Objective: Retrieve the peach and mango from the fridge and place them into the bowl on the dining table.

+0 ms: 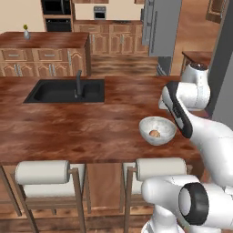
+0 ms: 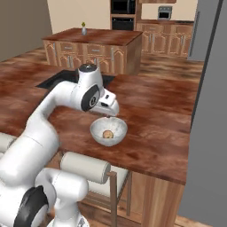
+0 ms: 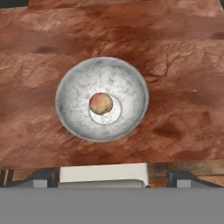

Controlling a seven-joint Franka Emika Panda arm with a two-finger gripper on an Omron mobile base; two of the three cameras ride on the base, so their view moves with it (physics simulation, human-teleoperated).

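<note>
The pale speckled bowl (image 3: 74,83) (image 1: 164,135) (image 2: 98,135) stands on the reddish-brown dining table (image 1: 91,127), near its front edge. One small round fruit rests at the bottom of the bowl, yellow-orange with a red blush, by its colour the peach (image 3: 101,103) (image 1: 154,133) (image 2: 107,134). My gripper (image 3: 113,176) (image 2: 104,116) hovers straight above the bowl, open wide, with nothing between its fingertips (image 3: 41,177). The mango is out of view. The grey fridge (image 1: 161,27) stands far back across the kitchen.
A black sink with a tap (image 1: 68,90) is set into the table to the left. Two padded stools (image 1: 43,173) stand along the table's near edge. A wooden island with a small vase (image 1: 26,32) lies beyond. A tall grey panel (image 2: 210,133) rises close on the right.
</note>
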